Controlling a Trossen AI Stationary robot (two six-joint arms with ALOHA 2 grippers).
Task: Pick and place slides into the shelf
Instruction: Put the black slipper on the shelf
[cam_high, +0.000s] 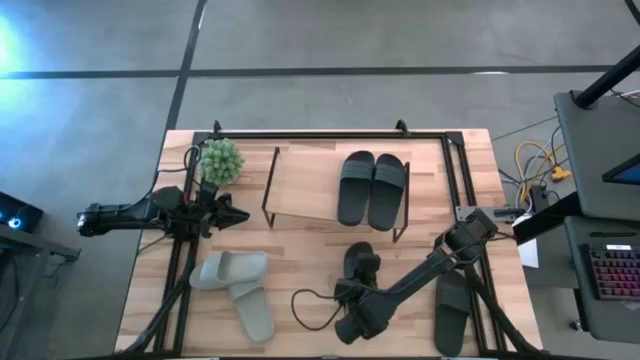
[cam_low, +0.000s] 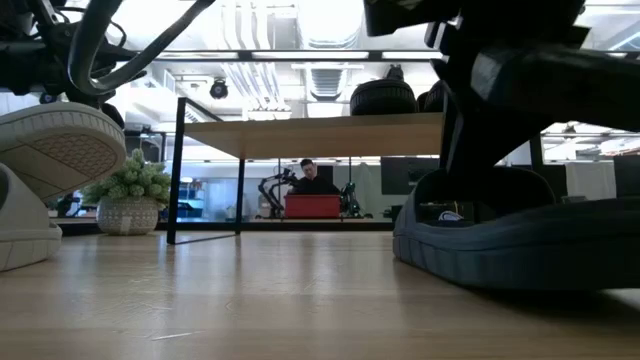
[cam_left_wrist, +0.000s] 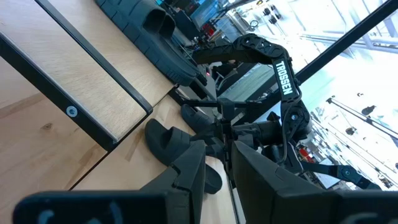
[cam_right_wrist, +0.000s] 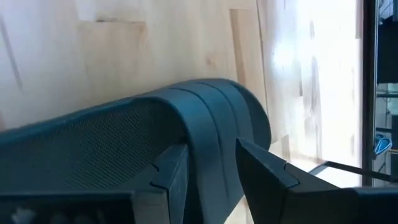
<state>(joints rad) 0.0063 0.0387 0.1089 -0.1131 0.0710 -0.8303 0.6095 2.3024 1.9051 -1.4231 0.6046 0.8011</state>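
Slides: my right fingers (cam_right_wrist: 211, 171) clamp a black slide's strap (cam_right_wrist: 214, 118), near the shelf (cam_high: 335, 180). Next: lift it onto the shelf beside the black pair (cam_high: 372, 188); left fingers (cam_left_wrist: 217, 171) narrow, holding nothing.

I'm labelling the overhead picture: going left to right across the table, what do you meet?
Left gripper beside the small green potted plant → pale grey-green rubber slides → black rubber slides on the black metal-rod shelf → lone black slide by the right edge.

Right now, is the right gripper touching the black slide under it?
Touching. The right wrist view shows the right gripper with its fingers straddling the strap of the black slide, the strap in the gap between them.
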